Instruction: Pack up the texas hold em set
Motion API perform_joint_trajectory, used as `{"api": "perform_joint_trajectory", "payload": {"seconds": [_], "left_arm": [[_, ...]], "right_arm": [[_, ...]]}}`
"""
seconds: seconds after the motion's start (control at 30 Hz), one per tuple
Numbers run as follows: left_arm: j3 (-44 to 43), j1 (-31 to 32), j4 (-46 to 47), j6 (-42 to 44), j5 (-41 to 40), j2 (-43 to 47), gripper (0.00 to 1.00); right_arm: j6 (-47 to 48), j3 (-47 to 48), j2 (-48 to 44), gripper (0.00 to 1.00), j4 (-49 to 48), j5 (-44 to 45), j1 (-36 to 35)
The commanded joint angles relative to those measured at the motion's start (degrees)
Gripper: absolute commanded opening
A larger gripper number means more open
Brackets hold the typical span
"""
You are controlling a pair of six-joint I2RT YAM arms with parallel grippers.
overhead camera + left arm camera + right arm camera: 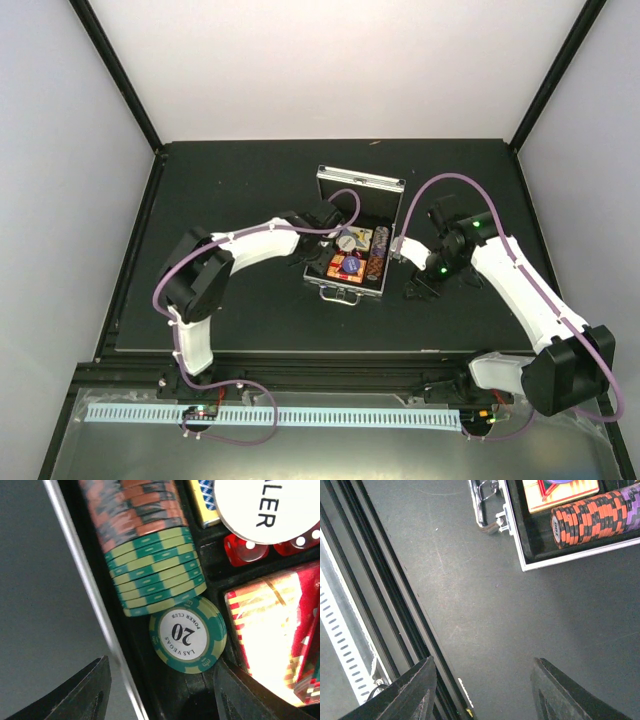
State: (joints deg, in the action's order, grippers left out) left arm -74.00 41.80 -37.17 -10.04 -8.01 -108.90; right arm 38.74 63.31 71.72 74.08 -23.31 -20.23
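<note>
The silver briefcase (340, 292) lies open in the middle of the table, its ribbed lid (360, 186) standing up behind. My left gripper (318, 258) is open and empty over the case's left compartment. In the left wrist view it (165, 700) straddles the silver case rim (85, 595), just short of a green "20" chip (187, 634) lying flat. Behind that chip stand a green-and-cream chip stack (155, 570) and orange-and-black chips (135, 510). Red dice (245, 547), a white dealer button (270, 505) and a card deck (265, 630) lie to the right. My right gripper (415, 288) is open and empty over bare mat (482, 695).
The right wrist view shows the case's near right corner with its handle (487, 510), orange chips (587, 517) and purple chips (632, 505). The table's black edge rails (380, 595) run along the left of that view. Black frame posts (115, 70) stand at the back corners.
</note>
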Motion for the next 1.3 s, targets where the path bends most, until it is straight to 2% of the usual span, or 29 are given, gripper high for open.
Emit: {"api": "perform_joint_trajectory", "payload": {"seconds": [0.0,0.47,0.63,0.93,1.1,1.27], "left_arm": [[-0.56,-2.21,3.69,-0.30,-5.88,3.68,0.58],[-0.58,-2.87,4.26,-0.66,-4.72,4.39,0.57],[3.47,-2.94,5.96,3.15,2.62,8.77,0.63],[4.13,-2.73,4.31,5.46,6.80,2.73,0.65],[3.99,-2.70,4.57,7.55,7.04,1.32,0.64],[3.62,-2.51,5.50,7.59,1.82,-0.26,0.64]], "right_arm": [[-0.58,0.83,0.36,0.55,-0.87,-1.19,-0.16],[-0.56,1.64,1.53,0.55,-1.09,-1.39,-0.15],[-0.51,1.49,0.81,0.55,-1.05,-1.45,-0.16],[-0.32,1.64,1.17,0.57,-0.81,-2.07,-0.18],[0.20,1.38,1.13,0.57,-0.56,-1.80,-0.16],[-0.25,1.47,1.49,0.57,-0.80,-2.34,-0.14]]}}
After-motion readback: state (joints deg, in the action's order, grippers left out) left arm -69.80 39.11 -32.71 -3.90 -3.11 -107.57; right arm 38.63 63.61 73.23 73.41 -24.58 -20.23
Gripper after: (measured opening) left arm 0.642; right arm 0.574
